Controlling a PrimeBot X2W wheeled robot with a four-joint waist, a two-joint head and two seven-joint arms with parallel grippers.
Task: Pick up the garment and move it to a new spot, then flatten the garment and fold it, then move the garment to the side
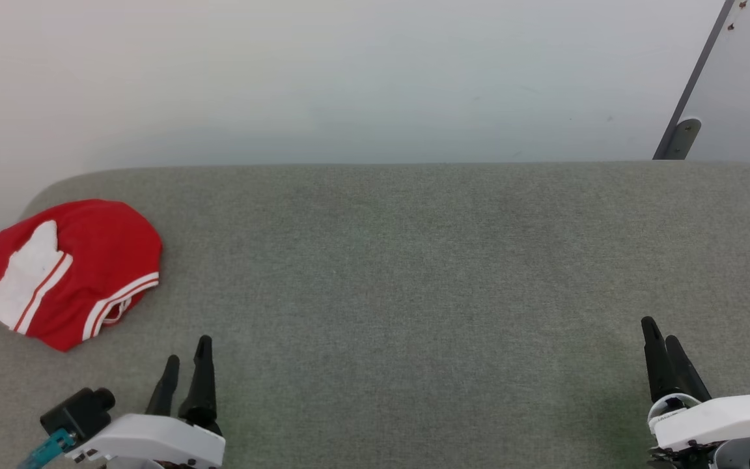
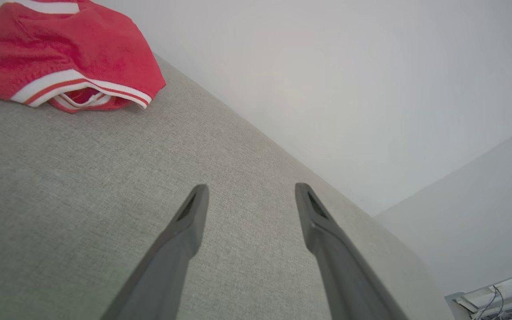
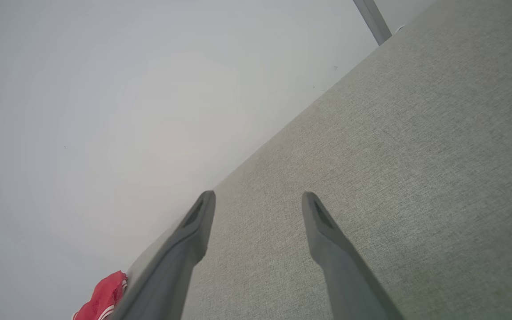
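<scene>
The garment (image 1: pixel 88 260) lies bundled at the far left of the grey fabric-covered table (image 1: pixel 414 273). It is red, with a white patch and red-and-white striped trim, and its left side reaches the table's edge. Its striped edge shows at the top left of the left wrist view (image 2: pixel 60 44), and a red corner (image 3: pixel 100 298) at the bottom left of the right wrist view. My left gripper (image 1: pixel 188 350) (image 2: pixel 249 189) stands open over bare cloth, a short way in front and to the right of the garment. My right gripper (image 1: pixel 659 331) (image 3: pixel 258 195) is open near the front right, holding nothing.
A pale wall (image 1: pixel 349 78) rises right behind the table's rounded far edge. A slanted grey metal post (image 1: pixel 681 137) stands at the back right. Between the two grippers, the middle and right of the table are bare grey fabric.
</scene>
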